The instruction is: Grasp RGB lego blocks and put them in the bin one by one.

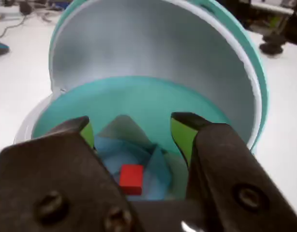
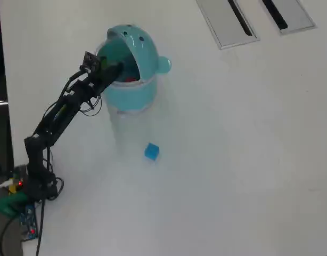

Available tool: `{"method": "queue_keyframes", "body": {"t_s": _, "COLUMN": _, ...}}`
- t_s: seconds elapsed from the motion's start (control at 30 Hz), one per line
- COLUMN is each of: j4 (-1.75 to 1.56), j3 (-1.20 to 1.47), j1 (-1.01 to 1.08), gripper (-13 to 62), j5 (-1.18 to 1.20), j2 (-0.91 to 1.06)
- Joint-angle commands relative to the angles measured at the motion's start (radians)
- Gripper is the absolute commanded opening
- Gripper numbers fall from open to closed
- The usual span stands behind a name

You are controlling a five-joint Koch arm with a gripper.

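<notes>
The teal bin (image 1: 139, 94) fills the wrist view, its grey-lined domed hood (image 1: 153, 43) tipped back. A red lego block (image 1: 131, 179) lies loose at the bottom on a pale blue liner. My gripper (image 1: 133, 124) hangs over the bin's mouth, open, with nothing between its green-padded fingers (image 1: 181, 135). In the overhead view the gripper (image 2: 116, 69) reaches into the bin (image 2: 134, 45) from the left. A blue lego block (image 2: 151, 151) sits on the white table below the bin.
Two flat grey slotted panels (image 2: 227, 21) (image 2: 288, 13) lie at the top right of the overhead view. The arm's base (image 2: 33, 181) and its wiring stand at the left edge. White table (image 2: 233, 160) spreads right of the blue block.
</notes>
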Motion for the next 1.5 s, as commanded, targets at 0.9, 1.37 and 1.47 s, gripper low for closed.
{"method": "queue_keyframes", "body": {"t_s": 0.9, "j4": 0.046, "j3": 0.313, "j1": 0.319, "gripper": 30.1, "j5": 0.000, "j2": 0.357}}
{"method": "queue_keyframes", "body": {"t_s": 1.37, "j4": 0.029, "j3": 0.526, "j1": 0.356, "gripper": 30.1, "j5": 0.133, "j2": 0.426}}
{"method": "queue_keyframes", "body": {"t_s": 1.47, "j4": 0.029, "j3": 0.594, "j1": 0.373, "gripper": 30.1, "j5": 0.086, "j2": 0.436}}
